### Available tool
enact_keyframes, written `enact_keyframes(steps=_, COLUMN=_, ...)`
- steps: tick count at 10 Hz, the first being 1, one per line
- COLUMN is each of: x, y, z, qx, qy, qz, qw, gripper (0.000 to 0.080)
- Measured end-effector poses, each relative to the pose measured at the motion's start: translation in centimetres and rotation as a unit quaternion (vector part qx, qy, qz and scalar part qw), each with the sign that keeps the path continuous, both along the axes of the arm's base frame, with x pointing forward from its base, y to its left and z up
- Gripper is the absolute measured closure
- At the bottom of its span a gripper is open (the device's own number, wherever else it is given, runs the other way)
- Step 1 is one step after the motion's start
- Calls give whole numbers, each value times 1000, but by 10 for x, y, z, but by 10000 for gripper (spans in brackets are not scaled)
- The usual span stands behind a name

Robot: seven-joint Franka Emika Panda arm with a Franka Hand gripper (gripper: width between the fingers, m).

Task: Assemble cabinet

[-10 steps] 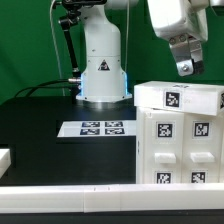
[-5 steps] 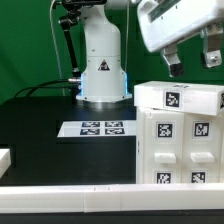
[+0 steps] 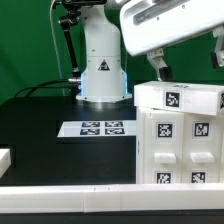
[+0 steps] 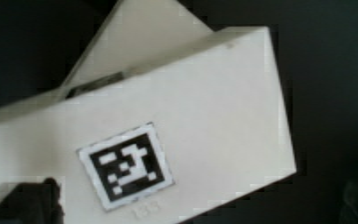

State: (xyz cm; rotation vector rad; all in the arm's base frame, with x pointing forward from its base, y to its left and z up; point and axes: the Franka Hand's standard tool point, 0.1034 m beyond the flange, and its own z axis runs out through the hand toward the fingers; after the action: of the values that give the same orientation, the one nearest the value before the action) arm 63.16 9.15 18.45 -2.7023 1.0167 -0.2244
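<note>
With my gripper (image 3: 186, 62) poised above the white plastic box-shaped cabinet (image 3: 178, 135) at the exterior view's right, its tagged top panel (image 4: 167, 125) faces me; fingers (image 3: 158, 66) spread, empty; likely positioned to grasp.

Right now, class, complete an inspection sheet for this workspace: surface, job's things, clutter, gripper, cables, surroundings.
Surface: black table with a white rail along its near edge.
Job's things: the cabinet, white and tagged, stands at the exterior view's right; its top panel fills the wrist view.
Clutter: marker board lies flat; a small white piece sits at the left edge.
Gripper: the gripper hangs open above the cabinet, holding nothing.
Cables: black cables beside the robot base.
Surroundings: green backdrop.
</note>
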Motion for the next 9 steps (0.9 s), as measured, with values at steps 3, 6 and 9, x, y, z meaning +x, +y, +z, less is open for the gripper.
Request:
enact_keyframes(steps=3, x=-3, y=-3, z=-5, qx=-46, qy=-29, qz=216, qw=975, gripper=3)
enact_keyframes(steps=6, x=-6, y=-8, z=-9, qx=-67, qy=-35, qz=329, qw=941, gripper=3)
enact_keyframes(steps=9, x=-6, y=-14, z=-9, qx=-97, qy=-46, qz=424, qw=899, gripper=3)
